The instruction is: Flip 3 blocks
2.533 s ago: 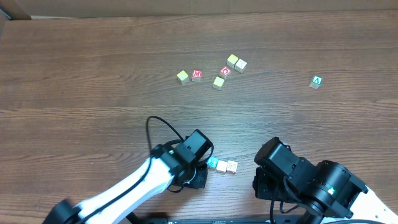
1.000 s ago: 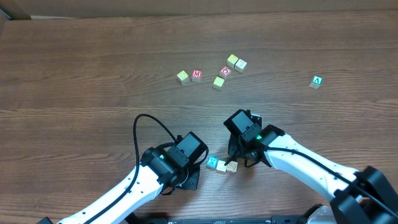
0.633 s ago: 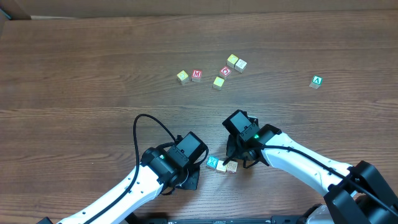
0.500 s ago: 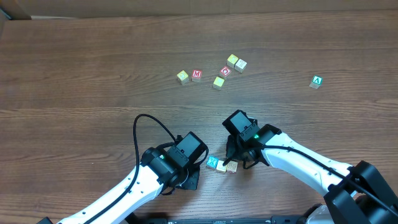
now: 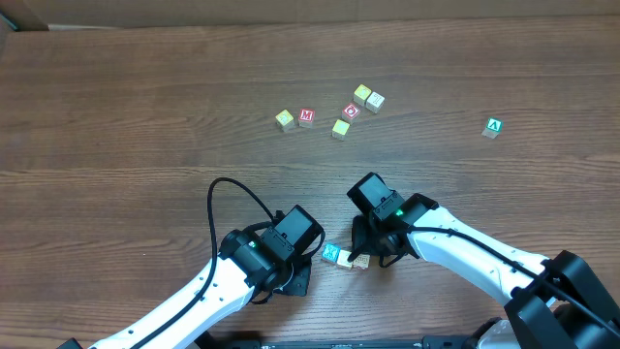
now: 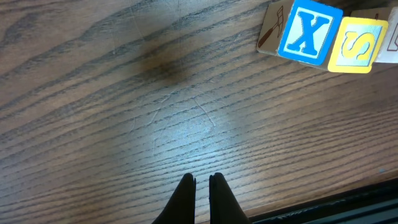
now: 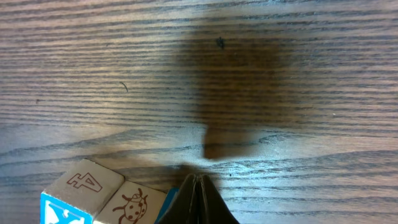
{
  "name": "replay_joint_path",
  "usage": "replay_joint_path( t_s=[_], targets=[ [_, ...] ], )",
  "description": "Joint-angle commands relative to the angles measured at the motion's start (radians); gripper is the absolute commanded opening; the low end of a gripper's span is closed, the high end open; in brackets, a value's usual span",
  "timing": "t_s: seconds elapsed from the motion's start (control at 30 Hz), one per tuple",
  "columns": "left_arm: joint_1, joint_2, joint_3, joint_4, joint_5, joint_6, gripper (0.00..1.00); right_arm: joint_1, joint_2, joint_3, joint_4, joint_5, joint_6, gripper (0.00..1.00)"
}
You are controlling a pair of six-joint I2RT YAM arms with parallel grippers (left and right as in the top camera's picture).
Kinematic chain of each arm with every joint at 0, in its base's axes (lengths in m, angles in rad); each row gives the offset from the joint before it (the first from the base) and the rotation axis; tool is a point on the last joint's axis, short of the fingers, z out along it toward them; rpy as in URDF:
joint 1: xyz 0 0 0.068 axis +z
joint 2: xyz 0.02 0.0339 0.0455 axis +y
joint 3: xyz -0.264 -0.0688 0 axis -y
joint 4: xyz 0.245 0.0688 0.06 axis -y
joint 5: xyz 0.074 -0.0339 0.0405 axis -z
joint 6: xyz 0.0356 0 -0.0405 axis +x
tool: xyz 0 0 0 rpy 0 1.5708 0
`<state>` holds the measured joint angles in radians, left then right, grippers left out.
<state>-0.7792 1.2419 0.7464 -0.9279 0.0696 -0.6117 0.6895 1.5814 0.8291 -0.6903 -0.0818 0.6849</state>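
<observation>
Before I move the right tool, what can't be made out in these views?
- Right wrist: whether the shut right tool touches the ladybug-faced block; the bottom edge cuts both off.
- Left wrist: the pale block right of the S block; the frame edge cuts it.
- Overhead: the right tool's tip, under its own wrist; the marking on the yellow block below the O cube, too small.

Robotics lab bench: wood-grain table (image 5: 116,87), cabled robot arm (image 5: 208,289).

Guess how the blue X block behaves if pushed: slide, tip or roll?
The blue X block looks like rigid wood, so probably no flex. Flat faces: likely slides or tips, won't roll. It seems to touch the yellow S block, so a push may move both.
</observation>
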Motion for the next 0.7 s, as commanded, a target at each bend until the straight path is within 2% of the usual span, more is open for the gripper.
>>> replay_joint_path(
  t_s=[0.0,0.67],
  targets=[
    [-0.004,-0.007,0.014,0.0,-0.014,-0.018,0.04,0.002,-0.001,-0.006,0.0,-0.012,-0.014,0.04],
    [-0.004,-0.007,0.014,0.0,-0.014,-0.018,0.04,0.003,0.0,-0.006,-0.024,-0.064,-0.039,0.04]
  ],
)
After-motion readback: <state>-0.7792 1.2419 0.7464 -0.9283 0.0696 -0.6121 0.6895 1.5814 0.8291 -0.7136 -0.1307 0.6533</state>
